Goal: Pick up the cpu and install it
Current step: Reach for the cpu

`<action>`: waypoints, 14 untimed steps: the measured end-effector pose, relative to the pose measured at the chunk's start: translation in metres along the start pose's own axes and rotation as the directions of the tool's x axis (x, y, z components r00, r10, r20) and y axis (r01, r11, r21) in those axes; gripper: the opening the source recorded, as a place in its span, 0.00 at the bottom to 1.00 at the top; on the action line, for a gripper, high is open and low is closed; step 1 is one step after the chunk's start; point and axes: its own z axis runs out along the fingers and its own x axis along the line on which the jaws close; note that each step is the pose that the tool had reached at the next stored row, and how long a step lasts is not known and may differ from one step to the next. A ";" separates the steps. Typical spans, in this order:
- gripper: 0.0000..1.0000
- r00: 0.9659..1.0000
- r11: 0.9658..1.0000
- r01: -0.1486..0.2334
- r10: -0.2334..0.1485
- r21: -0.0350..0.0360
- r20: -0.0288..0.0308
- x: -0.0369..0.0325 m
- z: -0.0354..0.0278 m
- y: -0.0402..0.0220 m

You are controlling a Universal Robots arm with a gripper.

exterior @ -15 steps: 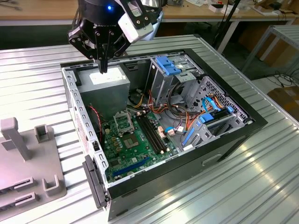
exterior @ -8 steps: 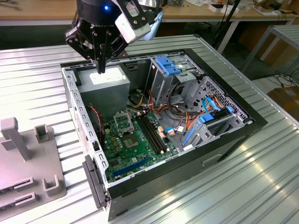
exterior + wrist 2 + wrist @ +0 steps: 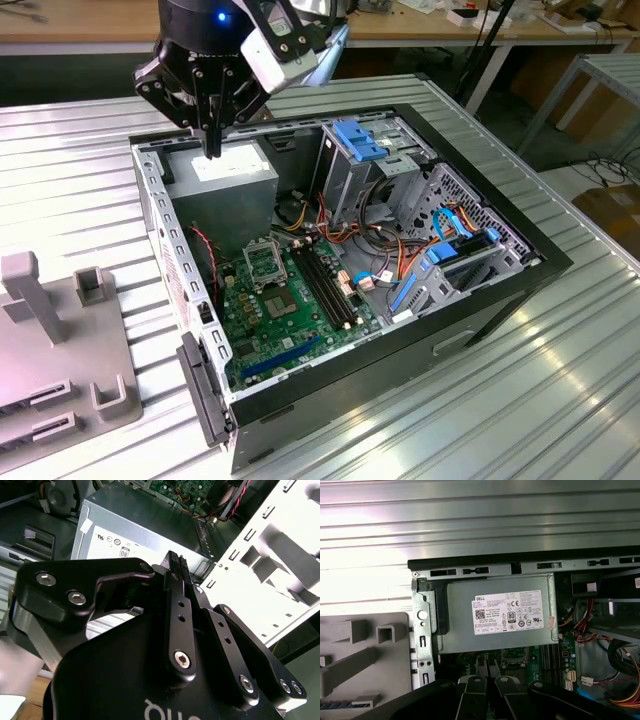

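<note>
evidently in transit, the gripper (image 3: 212, 150) hung with its jaws closed together, nothing visible between them. the power supply (image 3: 228, 180) sat directly beneath the jaws, and the socket (image 3: 262, 262) lay lower, deeper inside the case (image 3: 550, 265). where the cpu lay i could not tell. done well, this step meant staying above the case walls.

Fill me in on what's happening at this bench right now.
A single robot arm is working over an open desktop computer case on a ribbed metal table. Its gripper hangs just above the grey power supply, fingers drawn together with nothing visible between them. The metal-framed CPU socket on the green motherboard lies further in, apart from the gripper. A grey fixture sits on the exterior view's left.
</note>
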 end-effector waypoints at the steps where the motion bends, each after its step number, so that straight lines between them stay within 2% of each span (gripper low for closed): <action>1: 0.15 1.000 1.000 0.000 0.000 0.000 0.000 0.0010 0.0000 -0.0001; 8: 0.15 1.000 1.000 0.000 0.000 0.000 0.000 0.0024 -0.0001 -0.0002; 14: 0.15 1.000 1.000 0.000 0.000 0.000 0.000 0.0063 -0.0002 -0.0004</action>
